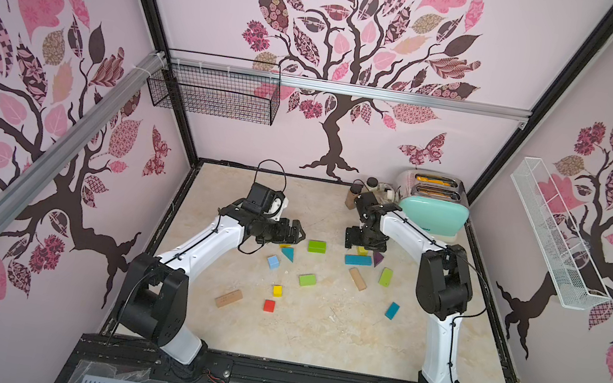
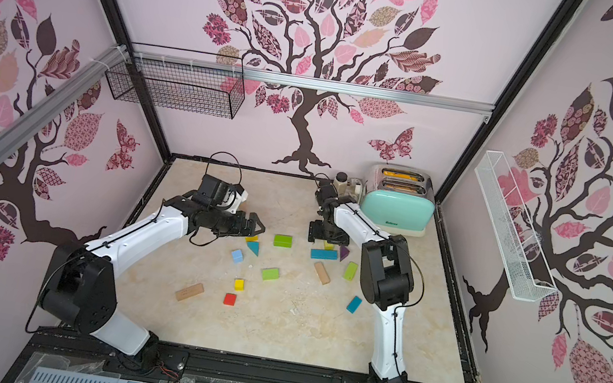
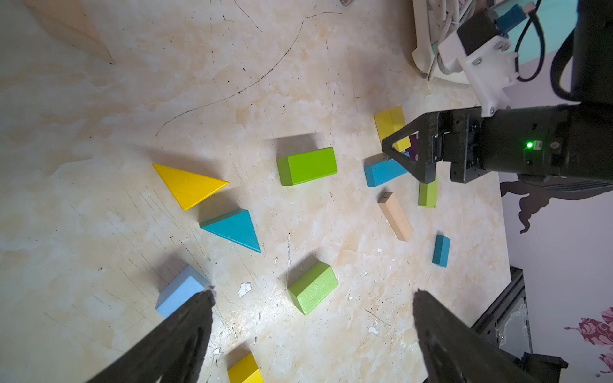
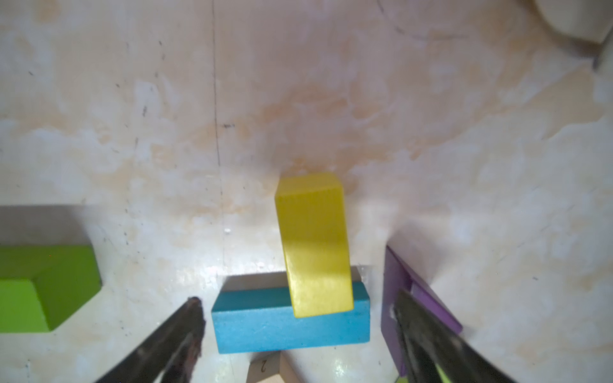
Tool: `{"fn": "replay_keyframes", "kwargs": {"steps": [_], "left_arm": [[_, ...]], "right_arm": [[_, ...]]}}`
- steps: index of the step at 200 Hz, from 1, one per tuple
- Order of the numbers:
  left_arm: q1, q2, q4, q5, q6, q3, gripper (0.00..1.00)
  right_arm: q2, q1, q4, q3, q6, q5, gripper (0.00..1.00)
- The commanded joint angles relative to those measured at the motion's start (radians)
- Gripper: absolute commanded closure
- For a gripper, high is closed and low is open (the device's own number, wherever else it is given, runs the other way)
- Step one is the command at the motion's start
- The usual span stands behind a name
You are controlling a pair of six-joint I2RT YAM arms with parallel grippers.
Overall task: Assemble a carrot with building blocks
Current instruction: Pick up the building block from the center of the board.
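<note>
The building blocks lie scattered on the marbled table (image 1: pixel 315 329). My right gripper (image 1: pixel 365 245) (image 4: pixel 297 310) points down, open, with its fingers on either side of a blue bar (image 4: pixel 288 326) and touching nothing. A yellow bar (image 4: pixel 313 245) leans on that blue bar, and a purple wedge (image 4: pixel 394 291) stands by one finger. My left gripper (image 1: pixel 300 233) (image 3: pixel 313 295) hovers open and empty above a yellow wedge (image 3: pixel 187 185), a teal wedge (image 3: pixel 237 228), a light blue cube (image 3: pixel 179 293) and two green blocks (image 3: pixel 308 165) (image 3: pixel 313 287). Nearer the front lie a yellow cube (image 1: pixel 277 290), a red cube (image 1: pixel 269 305) and a tan bar (image 1: pixel 228 298).
A mint toaster (image 1: pixel 433 216) and two spice jars (image 1: pixel 364 189) stand at the back right, just behind the right arm. Another tan bar (image 1: pixel 357 279), a green block (image 1: pixel 385 276) and a teal block (image 1: pixel 392 310) lie right of centre. Wire baskets (image 1: pixel 214 90) (image 1: pixel 554 238) hang on the walls.
</note>
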Motion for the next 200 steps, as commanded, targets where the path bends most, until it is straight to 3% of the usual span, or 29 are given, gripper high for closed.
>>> {"fn": "replay_keyframes", "kwargs": {"steps": [1, 18, 60, 90, 125, 152, 200], "left_arm": [[0.006, -0.015, 0.004, -0.001, 0.008, 0.023, 0.02], [0.005, -0.024, 0.001, -0.009, 0.006, 0.018, 0.02], [0.004, -0.039, 0.005, -0.016, 0.003, 0.001, 0.02], [0.005, -0.041, 0.007, -0.015, 0.002, -0.003, 0.02], [0.005, -0.043, 0.008, -0.016, 0.003, -0.002, 0.02], [0.005, -0.043, 0.01, -0.017, 0.002, -0.004, 0.02], [0.004, -0.064, 0.011, -0.029, 0.0, -0.008, 0.02]], "right_arm": [[0.038, -0.008, 0.029, 0.052, -0.015, 0.032, 0.21], [0.077, -0.014, 0.008, 0.099, -0.015, 0.038, 0.27], [0.108, -0.019, 0.009, 0.113, -0.019, 0.054, 0.28], [0.121, -0.021, 0.013, 0.107, -0.018, 0.02, 0.44], [0.101, -0.02, 0.023, 0.096, -0.018, -0.004, 0.78], [0.084, -0.019, 0.019, 0.1, -0.018, -0.017, 0.88], [-0.008, 0.01, 0.016, 0.096, -0.037, 0.0, 0.92]]}}
